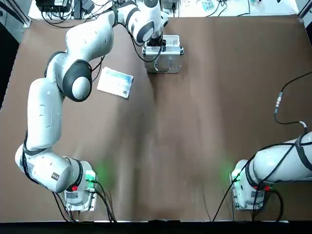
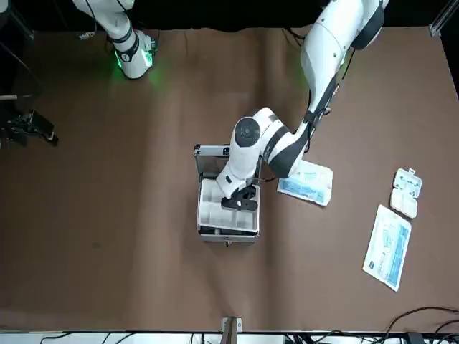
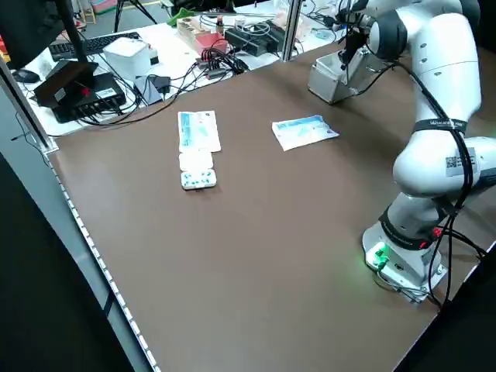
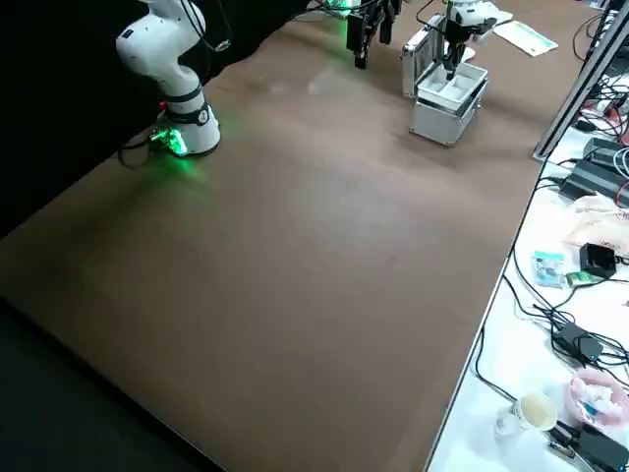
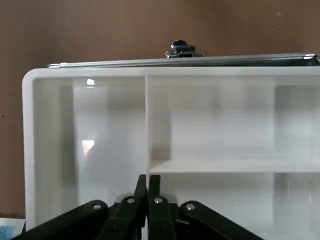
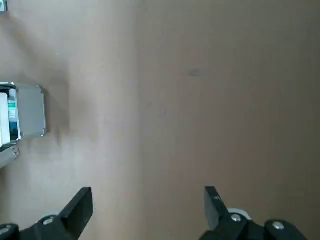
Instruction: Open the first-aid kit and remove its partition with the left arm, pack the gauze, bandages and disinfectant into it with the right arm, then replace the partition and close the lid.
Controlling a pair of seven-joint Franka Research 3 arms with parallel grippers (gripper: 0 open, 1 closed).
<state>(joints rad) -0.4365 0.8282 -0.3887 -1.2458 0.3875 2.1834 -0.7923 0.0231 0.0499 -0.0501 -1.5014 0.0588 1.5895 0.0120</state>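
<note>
Brown tabletop (image 2: 107,236); left end effector (image 5: 147,192), pinched on the partition (image 2: 215,208), should lift straight, level, clear; right end effector (image 6: 147,212) spread, idle.

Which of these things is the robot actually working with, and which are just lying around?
In use: left gripper, partition, open case, lid.
Lying about: cables and electronics on the side bench, paper cup.
</note>
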